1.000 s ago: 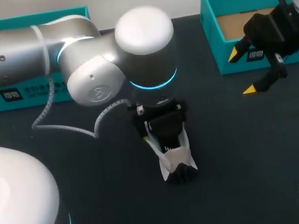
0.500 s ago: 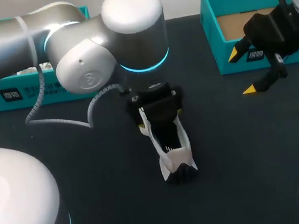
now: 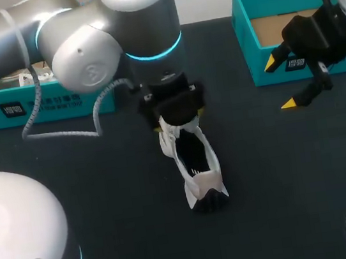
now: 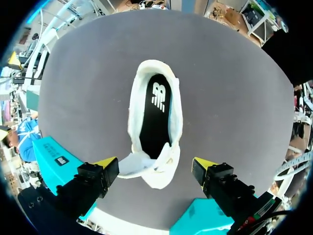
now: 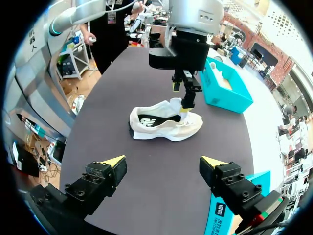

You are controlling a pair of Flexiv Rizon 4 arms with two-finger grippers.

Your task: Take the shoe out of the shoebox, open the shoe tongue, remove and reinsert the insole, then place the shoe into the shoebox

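A white shoe (image 3: 195, 165) with a dark insole lies on the black table (image 3: 281, 166), heel toward the near edge. In the left wrist view the shoe (image 4: 155, 122) stretches away from my left gripper (image 4: 155, 164), whose open fingers stand above and to either side of its toe end, touching nothing. In the head view the left gripper (image 3: 178, 121) hangs over the shoe's far end. My right gripper (image 3: 280, 83) hovers open and empty in front of the right teal shoebox (image 3: 248, 41). In its own view the right gripper (image 5: 164, 162) looks at the shoe (image 5: 166, 122) from a distance.
A second teal box (image 3: 40, 100) with white paper inside stands at the back left, behind my left arm. A grey cable (image 3: 63, 129) hangs from the left arm. A white arm part fills the near left corner, and a dark grey one is in the near right corner.
My left arm has drawn back toward the far side and lifted off the shoe, uncovering more of its opening. The shoe and the right arm have not moved.
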